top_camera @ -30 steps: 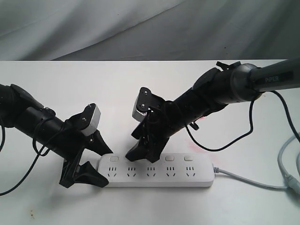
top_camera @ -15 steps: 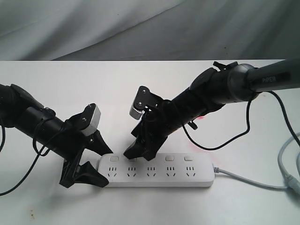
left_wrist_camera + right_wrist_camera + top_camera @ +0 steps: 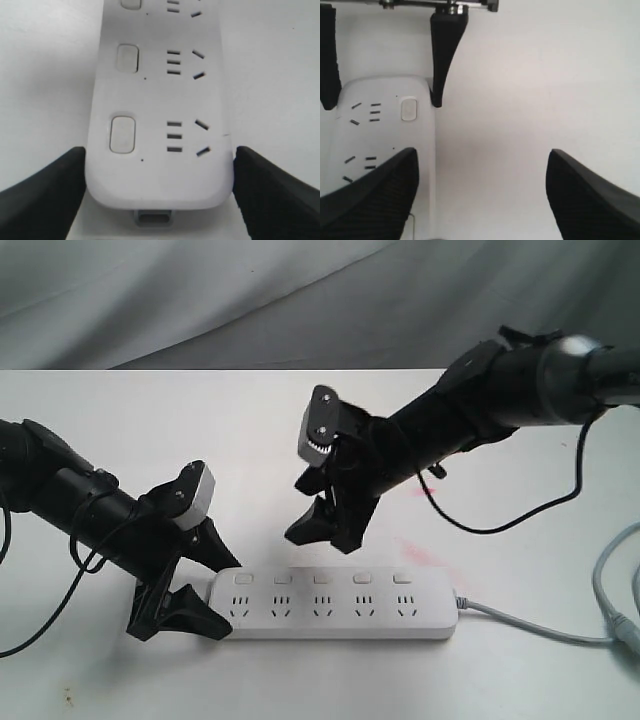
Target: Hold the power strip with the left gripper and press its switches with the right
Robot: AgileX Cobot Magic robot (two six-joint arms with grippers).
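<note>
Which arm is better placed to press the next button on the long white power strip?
Right: the black right gripper hangs open and free near the white push buttons, while the left gripper clamps the white plastic power strip at its end.

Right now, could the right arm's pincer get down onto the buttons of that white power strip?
Probably yes. The right pincer hangs open just above the switches with nothing between them, and the left pincer clamps only one end of the power strip, leaving the row uncovered.
</note>
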